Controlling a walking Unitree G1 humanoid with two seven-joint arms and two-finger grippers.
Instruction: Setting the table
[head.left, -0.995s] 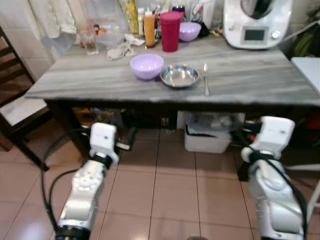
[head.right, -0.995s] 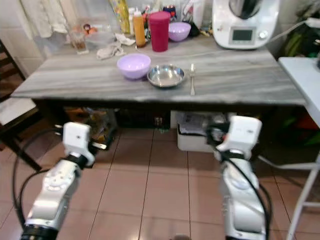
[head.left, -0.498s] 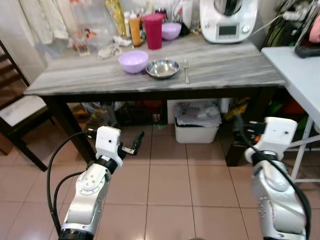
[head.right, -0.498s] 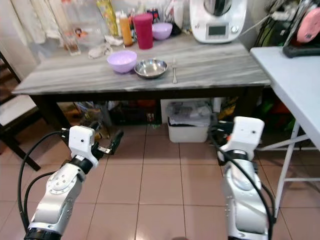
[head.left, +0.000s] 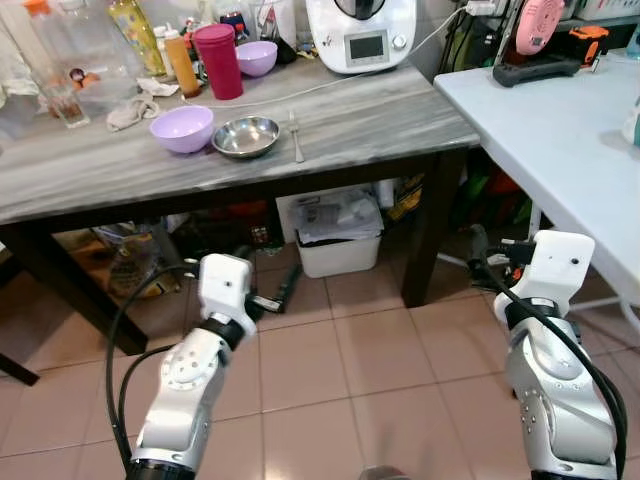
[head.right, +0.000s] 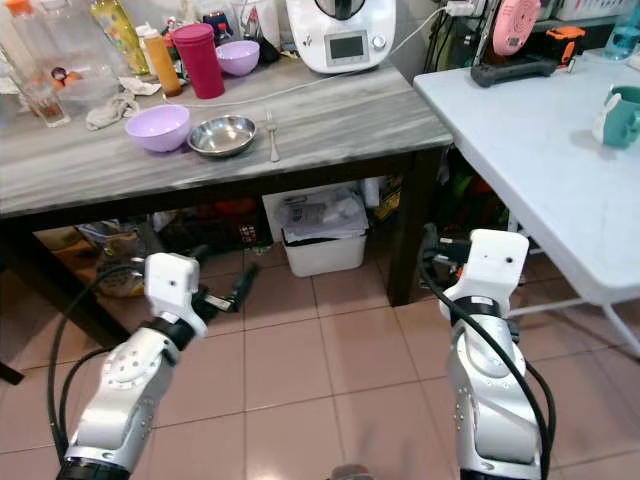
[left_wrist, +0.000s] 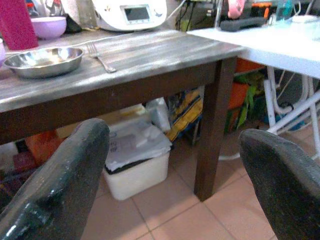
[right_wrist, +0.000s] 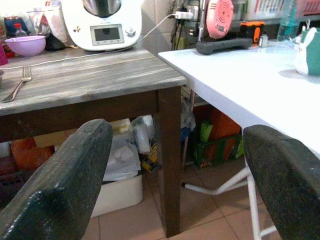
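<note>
A grey marble-look table (head.left: 380, 110) stands at the upper left. On it sit a lilac bowl (head.left: 181, 128), a steel bowl (head.left: 246, 136) and a fork (head.left: 296, 137) side by side. Behind them are a red tumbler (head.left: 217, 62) and a second lilac bowl (head.left: 257, 57). My left gripper (left_wrist: 170, 165) is held in front of the table, a little higher than its top, open and holding nothing. My right gripper (right_wrist: 172, 170) is also higher than the table top and open, near the table's dark corner leg (head.left: 430, 230). The steel bowl (left_wrist: 42, 59) and fork (left_wrist: 100, 56) also appear in the left wrist view.
A white table (head.left: 560, 130) reaches in from the right, carrying a teal mug (head.right: 618, 115) and a pink appliance (head.left: 542, 25). A white food processor (head.left: 361, 35) and bottles stand at the grey table's back. A white bin (head.left: 340, 240) sits underneath.
The whole view has swung to the right: the grey table now lies to the left and the white table has come into view. Both grippers stay above table-top height.
</note>
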